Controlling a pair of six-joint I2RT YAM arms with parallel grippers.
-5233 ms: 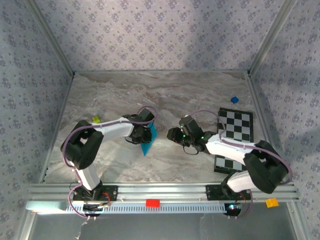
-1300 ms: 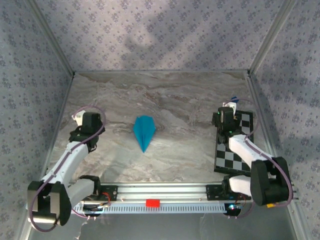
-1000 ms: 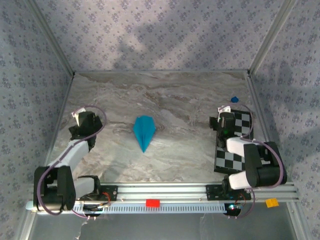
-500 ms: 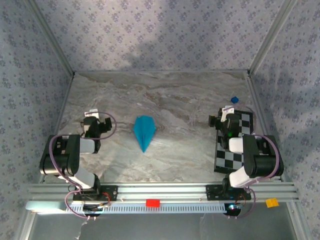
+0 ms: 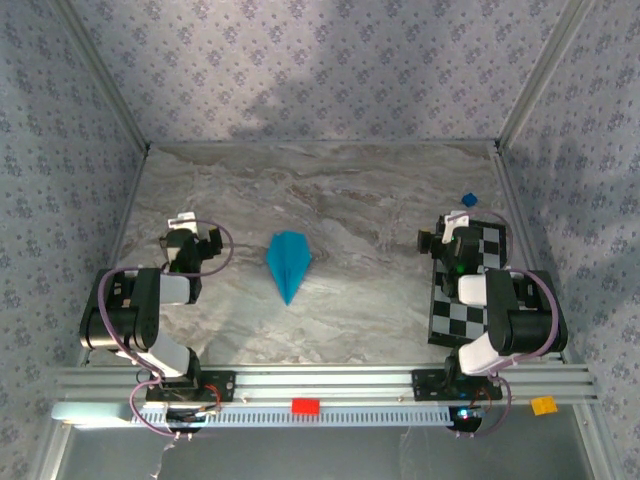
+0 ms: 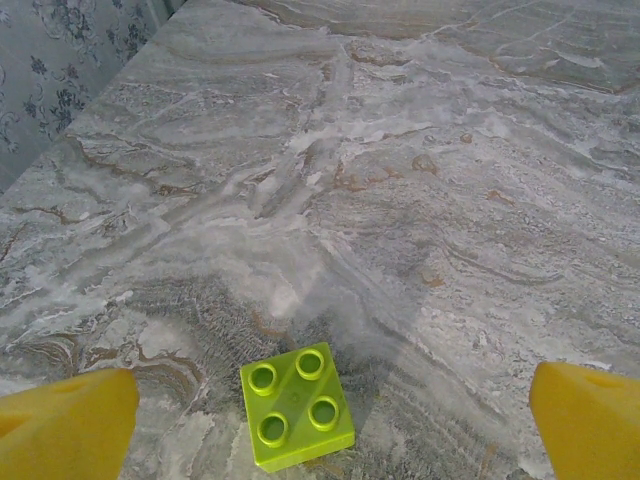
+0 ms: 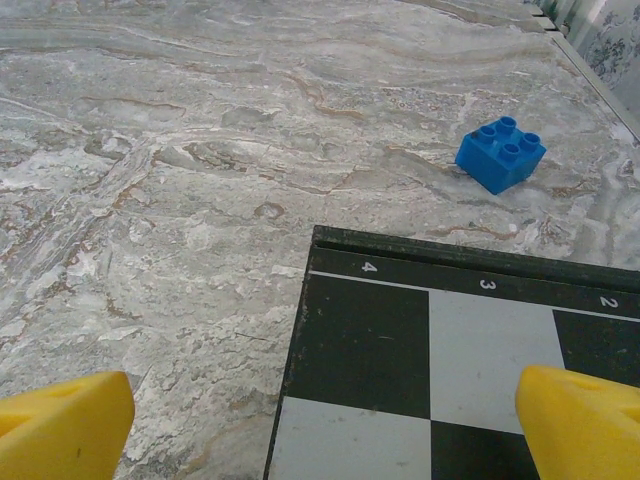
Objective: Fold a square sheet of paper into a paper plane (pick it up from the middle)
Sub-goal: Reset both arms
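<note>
Left gripper [image 5: 186, 236], mid-left of top view: yellow fingers [image 6: 60, 425] spread wide, nothing between them, hovering over table [image 5: 350, 190]. Right gripper [image 5: 450, 233], mid-right: spread wide too, empty, above corner of checkered board [image 7: 400, 350]. Paper plane [image 5: 288, 262] lying flat at centre, nose toward lower edge, well apart from both grippers. Probably set there as finished fold, arms standing clear. Green brick [image 6: 296, 406] and blue brick [image 7: 500, 153] untouched.
</note>
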